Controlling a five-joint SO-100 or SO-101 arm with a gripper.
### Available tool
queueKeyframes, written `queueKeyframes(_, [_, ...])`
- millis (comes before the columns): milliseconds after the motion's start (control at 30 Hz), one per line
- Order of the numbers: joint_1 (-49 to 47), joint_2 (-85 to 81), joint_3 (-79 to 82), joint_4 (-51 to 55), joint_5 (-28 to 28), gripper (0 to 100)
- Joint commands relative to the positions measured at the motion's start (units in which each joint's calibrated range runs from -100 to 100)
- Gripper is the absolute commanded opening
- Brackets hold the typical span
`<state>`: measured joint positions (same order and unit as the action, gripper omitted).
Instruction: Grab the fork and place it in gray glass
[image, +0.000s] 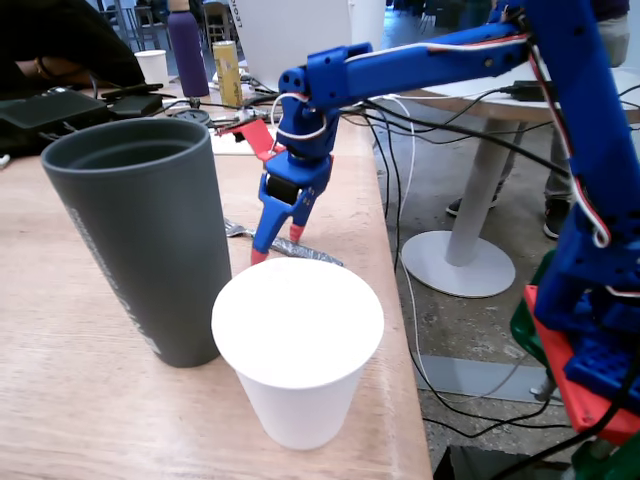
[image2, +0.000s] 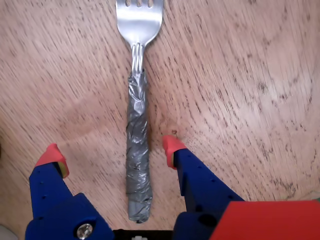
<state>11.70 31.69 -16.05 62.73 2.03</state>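
Observation:
The fork (image2: 138, 125) lies flat on the wooden table, silvery head away from the wrist camera, handle wrapped in crinkled grey foil-like tape. In the fixed view the fork (image: 300, 251) shows partly behind the white cup. My blue gripper (image2: 112, 148) with red fingertips is open and straddles the handle, one tip on each side, just above the table. In the fixed view the gripper (image: 277, 246) points down over the fork. The gray glass (image: 140, 245) stands upright at front left, a tall dark tumbler, empty as far as I can see.
A white paper cup (image: 297, 350) stands in front of the fork, right of the gray glass. The table's right edge (image: 395, 330) is close to the gripper. A purple bottle (image: 187, 52), a yellow can (image: 227, 70) and cables lie at the back.

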Motion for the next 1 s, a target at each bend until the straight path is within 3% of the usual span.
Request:
queueKeyframes(0, [-0.19,-0.64,-2.31,1.96,0.10,42])
queueKeyframes(300, [-0.19,-0.56,-2.02,2.13,-0.05,42])
queueKeyframes(367, [-0.19,-0.56,-1.55,2.13,-0.05,33])
queueKeyframes(533, [-0.19,-0.56,-1.36,2.13,0.39,1])
queueKeyframes(967, [-1.88,-1.42,-0.33,2.05,0.59,0])
